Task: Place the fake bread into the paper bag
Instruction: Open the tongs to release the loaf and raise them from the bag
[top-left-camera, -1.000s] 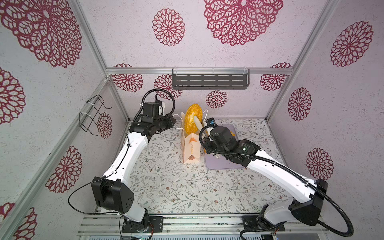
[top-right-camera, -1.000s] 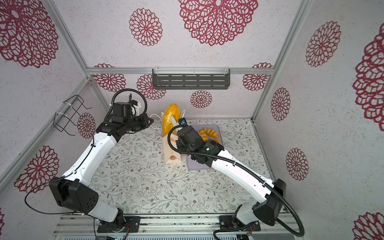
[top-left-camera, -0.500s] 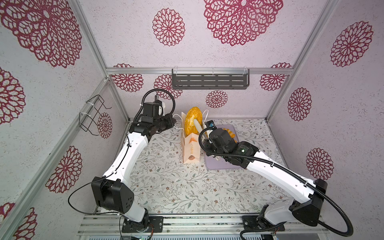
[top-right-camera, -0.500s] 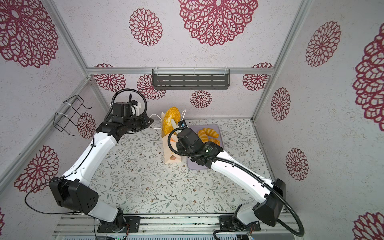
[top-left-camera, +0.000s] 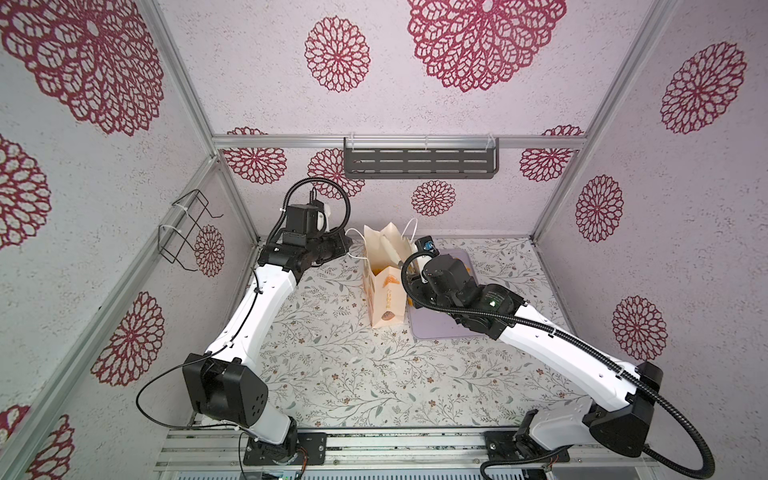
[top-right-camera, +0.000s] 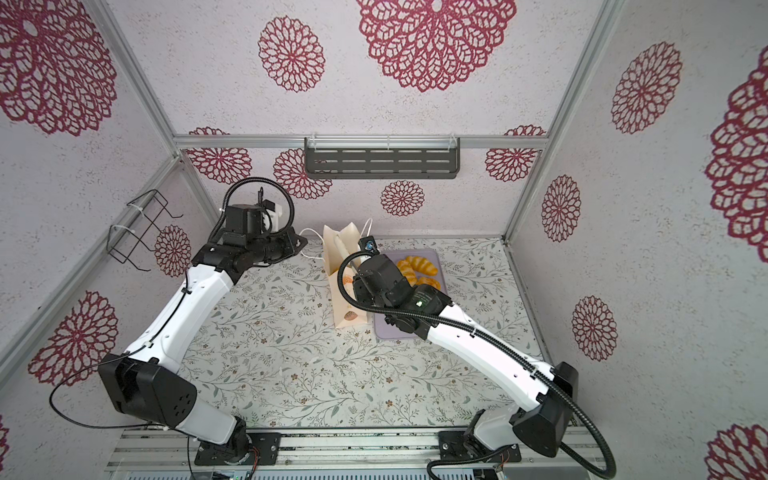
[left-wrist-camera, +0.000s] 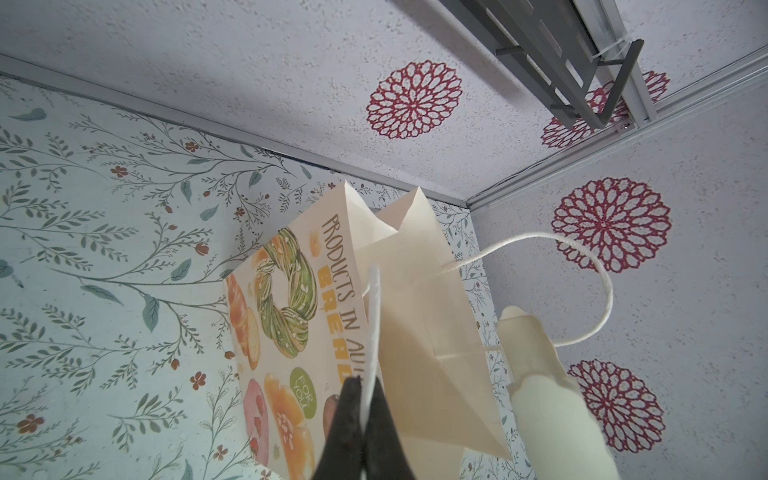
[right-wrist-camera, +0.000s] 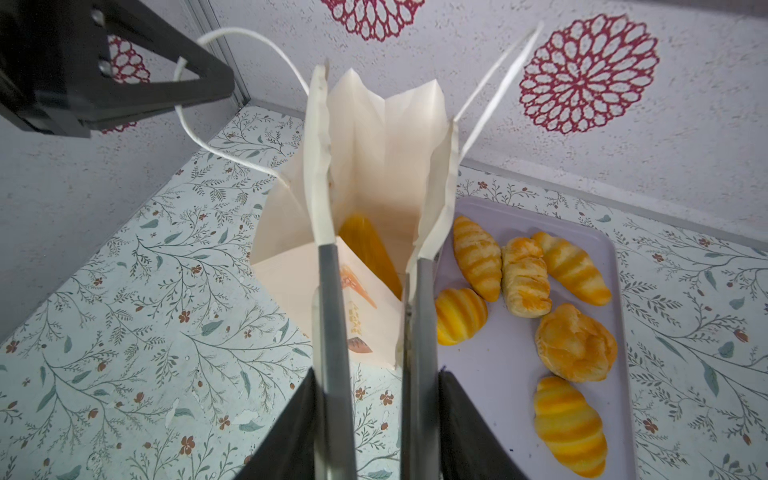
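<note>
The oval loaf (right-wrist-camera: 368, 253) held above the paper bag (top-left-camera: 384, 291) a second ago now lies inside it, mid-frame; the right jaws stand spread and empty at its mouth, the left jaws pinch a cord handle (left-wrist-camera: 372, 316), and six breads (right-wrist-camera: 525, 276) wait on the tray (right-wrist-camera: 498, 374).

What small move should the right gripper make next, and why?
Probably lift the right gripper up and away from the paper bag's mouth: its jaws stand open and empty, the loaf lies inside, and six breads wait on the tray. The left gripper holds the cord handle.
</note>
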